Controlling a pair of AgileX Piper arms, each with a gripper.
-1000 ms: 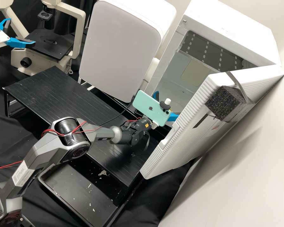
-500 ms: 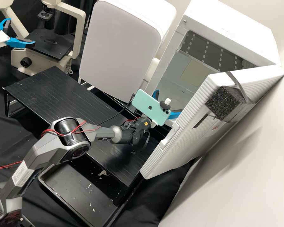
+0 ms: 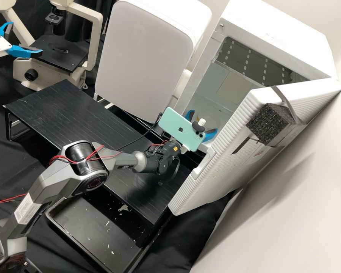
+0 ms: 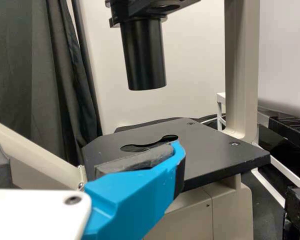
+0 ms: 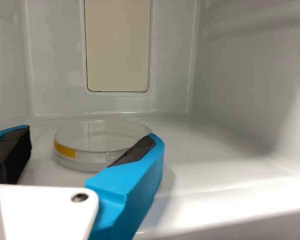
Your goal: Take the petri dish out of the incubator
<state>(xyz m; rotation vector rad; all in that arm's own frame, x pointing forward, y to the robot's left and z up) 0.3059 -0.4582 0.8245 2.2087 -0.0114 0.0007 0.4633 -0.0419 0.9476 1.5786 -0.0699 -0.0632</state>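
Two blue fingers (image 5: 135,172) of the right gripper (image 5: 89,136) stand wide inside the incubator (image 3: 280,34), which sits between one and two o'clock from the middle of the high view, where I'd look first. They are spread, I reckon, so the pads can come to both sides of the petri dish (image 5: 92,143), a low clear thing lying flat on the chamber floor, a strip of yellow tape (image 5: 64,149) on its side. The wrist is held low, probably to keep the pads level with that thin rim; whether either touches the glass I can't tell. At about three o'clock the door (image 3: 219,151) stands open, and that gives the arm its way in, though the gap looks tight enough to knock something coming out. The foam block (image 3: 268,123) strapped on it may serve as a handle. Over at ten o'clock the left gripper (image 3: 25,39), also spread and holding nothing, is by the microscope (image 3: 58,55), well apart from the work. Closing gently on the dish seems the next job, then a level lift.
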